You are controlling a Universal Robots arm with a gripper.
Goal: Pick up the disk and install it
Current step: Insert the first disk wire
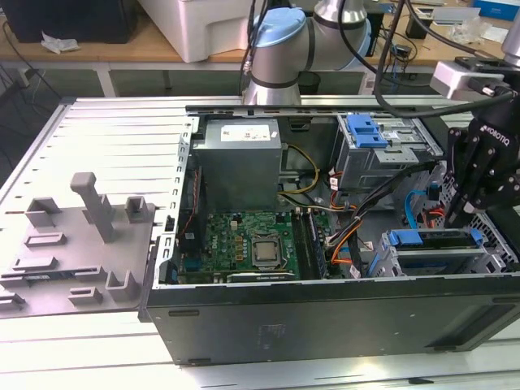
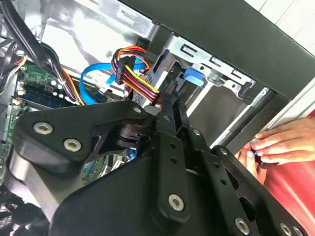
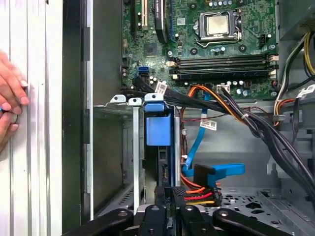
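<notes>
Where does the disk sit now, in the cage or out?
In: the disk stands inside the cage slot, in the first wrist view. Fully seated: cannot tell.

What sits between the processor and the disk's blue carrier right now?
In the first wrist view, the memory slots and then a bundle of black cables lie between the processor and the disk in its blue carrier.

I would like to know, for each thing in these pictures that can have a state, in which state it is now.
computer case, open, with no side panel on it.
disk, slotted in the drive cage at the exterior view's right; whether fully seated, cannot tell.
gripper, shut, its tips at the disk's end.
processor socket, bare, no cooler on it.
hand, resting outside the case.
</notes>
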